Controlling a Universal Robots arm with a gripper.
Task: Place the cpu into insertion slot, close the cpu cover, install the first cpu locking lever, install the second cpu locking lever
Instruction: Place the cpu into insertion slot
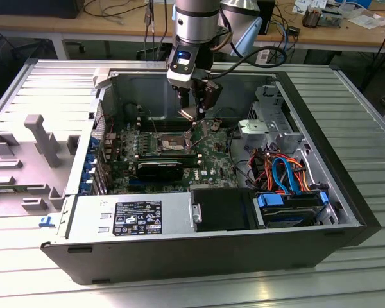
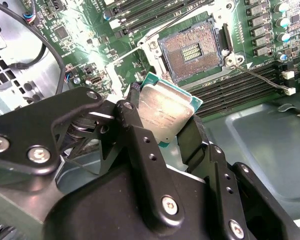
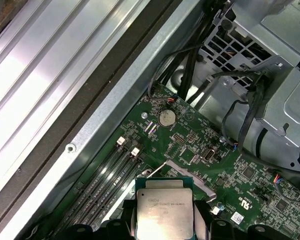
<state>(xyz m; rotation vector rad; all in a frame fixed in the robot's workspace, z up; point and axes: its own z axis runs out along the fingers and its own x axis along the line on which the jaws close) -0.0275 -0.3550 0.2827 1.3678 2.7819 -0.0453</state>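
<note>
Gripper [image 2: 162, 127] is clamped on 2 edges of the cpu [image 2: 166, 111], tilted above the board; the bare insertion slot [image 1: 169, 142] lies at 7 o'clock of it in the exterior view. Seated skewed, it could bend pins. The second wrist view gives the tilt, the exterior view the offset.

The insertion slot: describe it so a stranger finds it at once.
Look in the open computer case, at the green motherboard. The insertion slot is the square socket with a tan-gold centre and silvery rim; its neighbours are long black memory slots.
</note>
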